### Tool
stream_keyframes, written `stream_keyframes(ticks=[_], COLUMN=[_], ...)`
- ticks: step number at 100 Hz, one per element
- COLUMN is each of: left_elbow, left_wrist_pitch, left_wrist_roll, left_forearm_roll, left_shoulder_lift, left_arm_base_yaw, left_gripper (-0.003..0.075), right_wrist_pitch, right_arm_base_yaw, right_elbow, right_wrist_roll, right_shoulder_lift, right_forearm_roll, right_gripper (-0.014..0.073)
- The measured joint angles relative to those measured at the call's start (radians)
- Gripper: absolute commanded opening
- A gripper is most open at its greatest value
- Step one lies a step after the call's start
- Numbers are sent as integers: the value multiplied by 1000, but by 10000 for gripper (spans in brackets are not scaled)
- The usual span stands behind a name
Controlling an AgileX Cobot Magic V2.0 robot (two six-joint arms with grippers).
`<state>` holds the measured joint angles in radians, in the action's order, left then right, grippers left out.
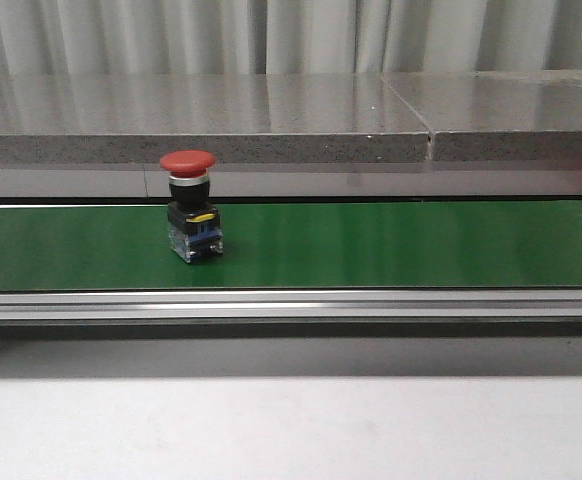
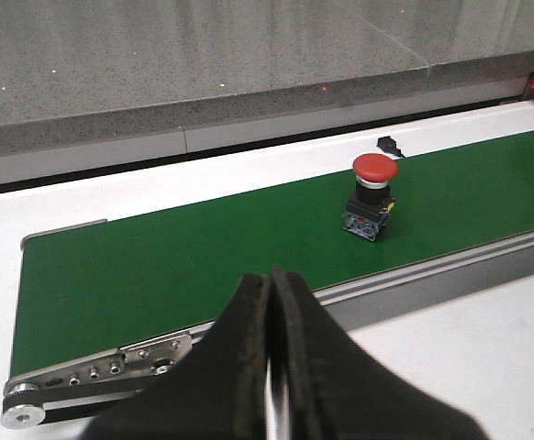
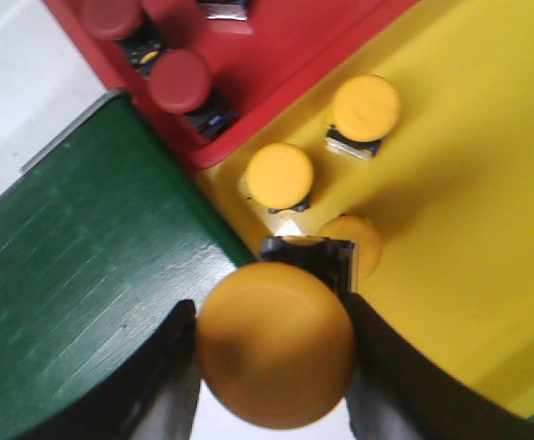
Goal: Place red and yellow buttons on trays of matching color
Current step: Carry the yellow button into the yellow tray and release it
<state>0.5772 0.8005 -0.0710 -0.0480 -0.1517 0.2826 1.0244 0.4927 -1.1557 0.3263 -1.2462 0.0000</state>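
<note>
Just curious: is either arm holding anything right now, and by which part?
The right tool grips a yellow button by the sides of its cap. The left tool is shut, empty.

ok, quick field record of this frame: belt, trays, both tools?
belt: green, one red button upright on it
left tool: shut, empty, short of the belt
right tool: shut on yellow button, at the belt end by the trays
yellow tray: three yellow buttons visible
red tray: at least two red buttons
</note>
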Motion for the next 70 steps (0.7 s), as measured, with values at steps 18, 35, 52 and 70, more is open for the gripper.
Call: stream_keyframes(ticks=[18,35,52,70], left_elbow=[0,0,0,0], left_wrist_pitch=[0,0,0,0], left_wrist_roll=[0,0,0,0], left_forearm_roll=[0,0,0,0], left_shoulder_lift=[0,0,0,0], left_arm_base_yaw=[0,0,0,0], left_gripper=[-21,-21,-21,-21], right_wrist_pitch=[-34,-102,-162,-216], right_arm_base_yaw=[72,126,172,206], right_elbow=[60,129,165,167], right_wrist_roll=[17,19,19,32], right_shoulder_lift=[0,0,-35,-95], right_forearm_roll=[-47,-56,-58,-58], right_gripper=[111,111,111,111])
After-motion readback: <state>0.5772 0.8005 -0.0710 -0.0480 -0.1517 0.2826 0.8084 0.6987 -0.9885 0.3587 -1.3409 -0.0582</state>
